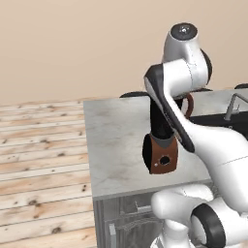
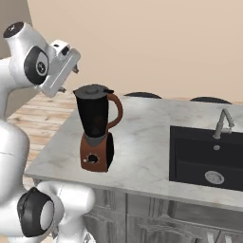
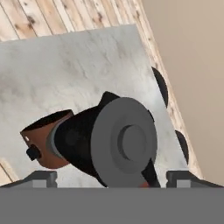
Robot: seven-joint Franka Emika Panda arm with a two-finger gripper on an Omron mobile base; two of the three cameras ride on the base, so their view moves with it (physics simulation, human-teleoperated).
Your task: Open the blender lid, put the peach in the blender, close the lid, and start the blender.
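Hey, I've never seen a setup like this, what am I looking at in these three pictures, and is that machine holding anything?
It's a simulated kitchen. The white machine is a robot arm on a mobile base. Two pictures come from cameras on that base, left and right of the arm; the third looks along the gripper. On the marble counter stands a blender, its lid on the jar. A black sink sits to its right. The gripper, above the lid, is open and holds nothing.

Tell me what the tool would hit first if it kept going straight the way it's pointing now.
Most likely the blender lid. In the hand view the tool points down at the lid, which sits on the blender between the wide-open fingers. How far above it the tool stands is hard to judge.
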